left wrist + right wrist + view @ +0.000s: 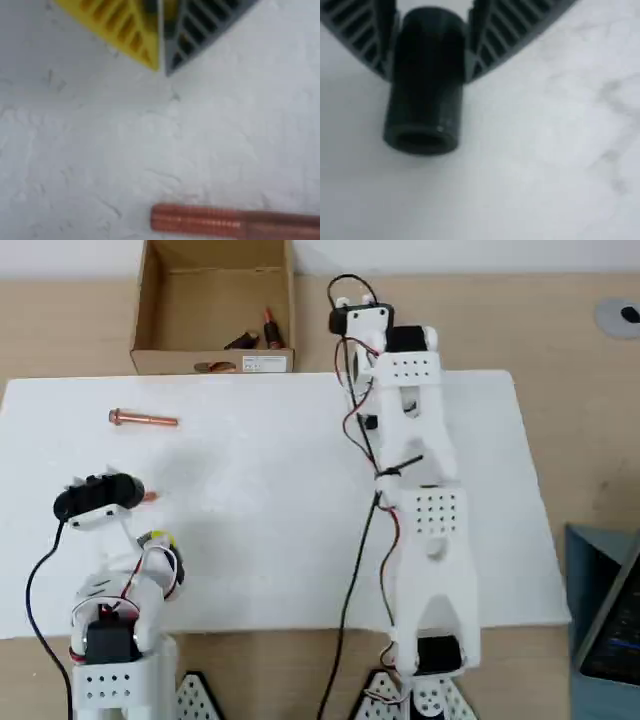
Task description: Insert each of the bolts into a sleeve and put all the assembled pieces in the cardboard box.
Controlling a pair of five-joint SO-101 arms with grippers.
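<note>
My left gripper is shut with nothing in it, its yellow and grey fingertips pressed together just above the white mat. A copper bolt lies on the mat a short way from those tips; its end pokes out beside the left arm's wrist. A second copper bolt lies farther back on the left. My right gripper is shut on a black sleeve, whose open end sticks out past the fingers, close over the mat. The cardboard box stands at the back and holds assembled pieces.
The white mat covers most of the wooden table. The right arm stretches from the front edge toward the back, near the box's right corner. Cables hang beside it. A dark device sits at the right edge.
</note>
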